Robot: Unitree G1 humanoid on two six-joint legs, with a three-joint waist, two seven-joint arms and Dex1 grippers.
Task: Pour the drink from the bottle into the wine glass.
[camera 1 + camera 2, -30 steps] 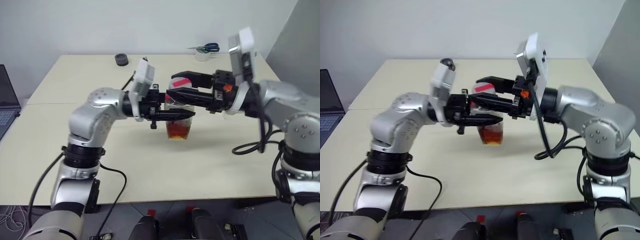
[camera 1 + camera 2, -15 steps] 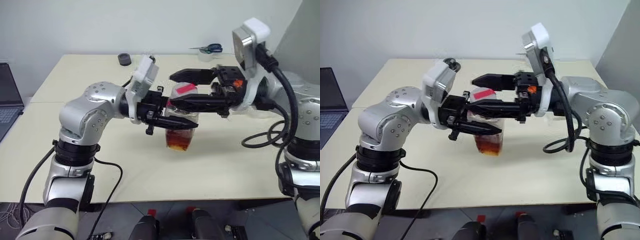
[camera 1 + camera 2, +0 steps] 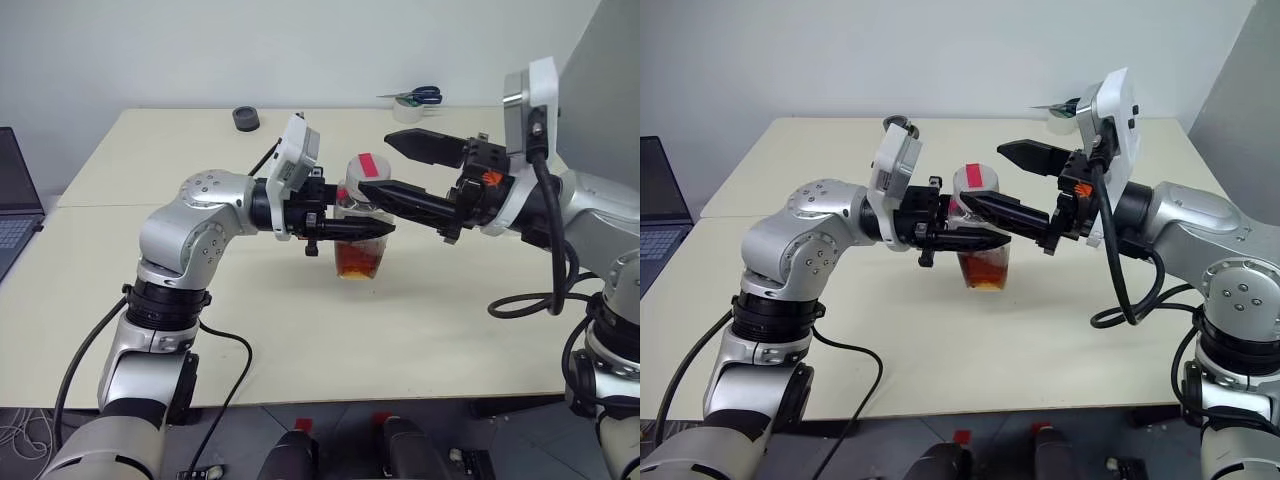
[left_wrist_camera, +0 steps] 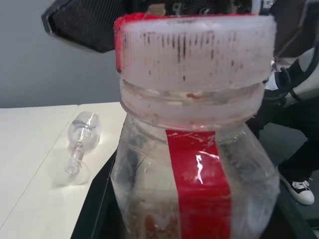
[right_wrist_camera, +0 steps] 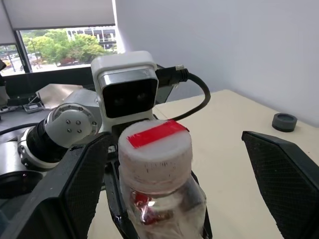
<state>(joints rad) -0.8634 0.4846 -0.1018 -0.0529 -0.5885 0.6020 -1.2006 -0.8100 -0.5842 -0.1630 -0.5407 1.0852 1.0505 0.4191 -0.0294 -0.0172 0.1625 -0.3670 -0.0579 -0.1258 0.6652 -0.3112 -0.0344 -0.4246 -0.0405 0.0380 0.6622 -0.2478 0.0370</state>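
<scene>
Reddish-amber drink (image 3: 359, 262) fills the bottom part of the bottle (image 3: 982, 250), which is held upright in the air above the beige table (image 3: 400, 330), roughly over its middle. The left gripper (image 3: 375, 230) reaches in level from the robot's left, and its black fingers are clamped tight on the bottle's clear body just below the neck. In the left wrist view the bottle (image 4: 194, 164) sits right against the camera, a red label strip running down its front and a whitish ribbed cap (image 4: 193, 50) with a red top closing it. The right gripper (image 3: 375, 168) comes in from the robot's right, its two black fingers spread wide, one on each side of the cap (image 5: 154, 149) and clear of it; the right wrist view looks down on the cap's red tape between those fingers (image 5: 79, 184).

Farther off, the left wrist view shows the wine glass (image 4: 79, 149) lying on its side on the tabletop, well apart from the bottle. Near the table's far edge sit a small dark round object (image 3: 244, 118), and farther right a roll of white tape (image 3: 405, 110) with blue-handled scissors (image 3: 418, 96) on it. A laptop (image 3: 15, 205) shows at the far left, beside the table.
</scene>
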